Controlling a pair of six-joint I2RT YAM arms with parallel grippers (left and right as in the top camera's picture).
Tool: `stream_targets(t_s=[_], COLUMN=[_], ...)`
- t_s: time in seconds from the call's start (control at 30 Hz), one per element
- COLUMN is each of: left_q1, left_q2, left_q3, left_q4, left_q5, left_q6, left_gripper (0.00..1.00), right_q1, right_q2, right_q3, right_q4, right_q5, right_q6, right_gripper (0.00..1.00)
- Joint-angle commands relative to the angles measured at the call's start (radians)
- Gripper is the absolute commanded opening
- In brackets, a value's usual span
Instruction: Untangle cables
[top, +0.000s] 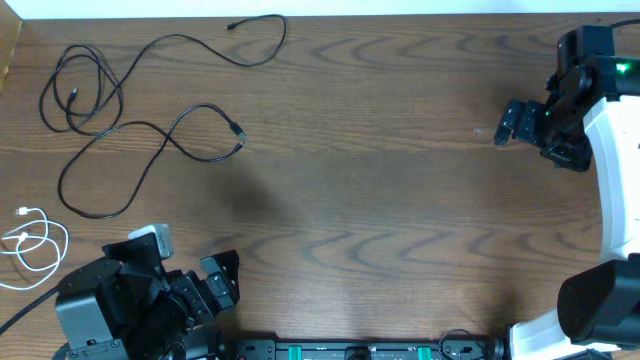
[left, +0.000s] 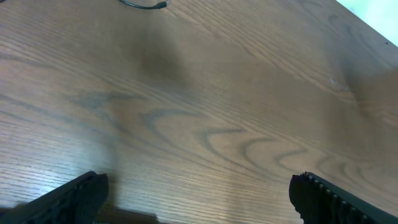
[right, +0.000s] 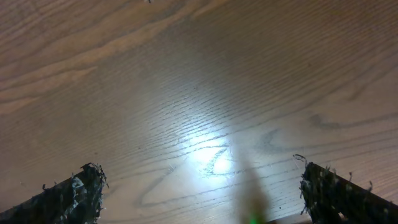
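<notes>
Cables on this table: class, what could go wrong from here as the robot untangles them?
1. The black cables overlap in loops at far left; pulling one may drag or tighten the others.
2. The white cable lies close beside the left arm, which could snag it.
3. The right hand sits far from every cable, so a long reach is likely needed.

Lower left, the left arm (top: 110, 305) is blocky black with a pale grey block (top: 155, 238). At right, the right arm (top: 612, 170) has white shells, a green light (top: 622, 68).

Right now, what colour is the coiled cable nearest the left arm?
White cable, best seen overhead.
</notes>
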Motion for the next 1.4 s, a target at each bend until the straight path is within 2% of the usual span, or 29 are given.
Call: stream_targets(t_s=[0.0,0.63,1.13,1.37], left_q1=[-0.002,-0.002,-0.164,-0.167], left_q2=[0.000,0.000,-0.035,-0.166], left_q3=[-0.003,-0.003,-0.008,-0.171], left_q4=[0.000,0.000,-0.038,0.019], left_q5=[-0.003,-0.003,-0.014,-0.013], left_q6=[-0.006,-0.005,-0.005,-0.005], left_gripper=[0.98,0.98,0.98,0.98], right_q1=[-0.003,-0.003,-0.002,-0.003], right_q2=[-0.004,-0.004,-0.004,-0.004], right_q3=[0.014,0.014,0.014,0.014], right_q4=[-0.001,-0.001,-0.001,-0.001], right_q5=[0.012,0.012,0.012,0.012], right_q6=[-0.005,-0.005,-0.005,-0.005], right_gripper=[0.99,0.99,0.99,0.99])
